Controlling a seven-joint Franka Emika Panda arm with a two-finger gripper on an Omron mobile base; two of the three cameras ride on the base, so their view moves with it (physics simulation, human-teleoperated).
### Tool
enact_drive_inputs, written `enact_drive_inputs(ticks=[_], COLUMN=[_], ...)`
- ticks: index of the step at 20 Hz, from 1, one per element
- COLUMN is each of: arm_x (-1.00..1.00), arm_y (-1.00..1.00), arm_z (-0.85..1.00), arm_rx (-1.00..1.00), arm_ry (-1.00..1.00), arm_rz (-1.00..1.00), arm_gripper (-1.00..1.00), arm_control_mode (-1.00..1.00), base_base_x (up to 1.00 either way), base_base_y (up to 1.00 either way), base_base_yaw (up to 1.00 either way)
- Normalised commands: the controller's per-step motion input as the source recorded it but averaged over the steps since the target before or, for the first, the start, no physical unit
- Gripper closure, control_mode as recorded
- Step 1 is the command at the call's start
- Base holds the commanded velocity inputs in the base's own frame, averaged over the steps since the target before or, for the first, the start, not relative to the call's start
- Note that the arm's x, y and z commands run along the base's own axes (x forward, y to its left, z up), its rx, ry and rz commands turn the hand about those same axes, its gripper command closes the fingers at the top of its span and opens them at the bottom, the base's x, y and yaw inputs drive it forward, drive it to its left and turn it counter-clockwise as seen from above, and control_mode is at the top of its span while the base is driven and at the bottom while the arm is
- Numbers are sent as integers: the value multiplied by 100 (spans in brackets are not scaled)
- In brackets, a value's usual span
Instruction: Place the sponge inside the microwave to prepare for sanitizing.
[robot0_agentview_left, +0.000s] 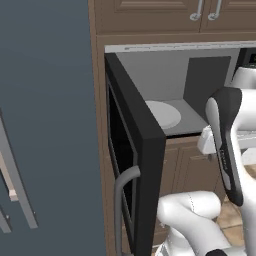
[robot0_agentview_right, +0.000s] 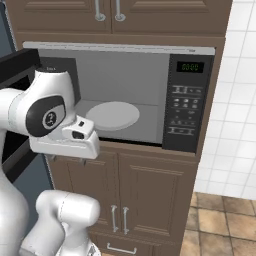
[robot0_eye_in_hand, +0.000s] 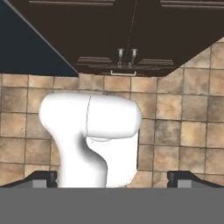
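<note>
End effector (robot0_eye_in_hand: 112, 177) spread wide and empty, aimed down at tiled floor (robot0_eye_in_hand: 183, 131) below cabinet doors (robot0_eye_in_hand: 127, 26); microwave (robot0_agentview_right: 150, 95) above, door (robot0_agentview_left: 135, 150) open; sponge location undeterminable.

Little can be read here. In the right base view, the microwave (robot0_agentview_right: 125, 95) carries a small green digital display (robot0_agentview_right: 189, 67) at the top of its side button panel (robot0_agentview_right: 184, 107); its digits look like four zeros, though they are too small to be sure. The buttons below bear pale markings too blurred to read. Nothing else shows legible text.
</note>
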Motion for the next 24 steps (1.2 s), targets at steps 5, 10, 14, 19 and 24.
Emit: enact_drive_inputs(ticks=[5, 10, 14, 19, 24], arm_x=[-3, 0, 0, 0, 0], arm_y=[2, 0, 0, 0, 0], arm_z=[-43, 0, 0, 0, 0], arm_rx=[-2, 0, 0, 0, 0], arm_ry=[0, 0, 0, 0, 0], arm_rz=[-7, 0, 0, 0, 0], arm_gripper=[-100, -100, -100, -100, -100], arm_control_mode=[-100, -100, -100, 100, 100], base_base_x=[0, 0, 0, -1, -48], base_base_y=[0, 0, 0, 0, 0], base_base_yaw=[0, 0, 0, 0, -4])
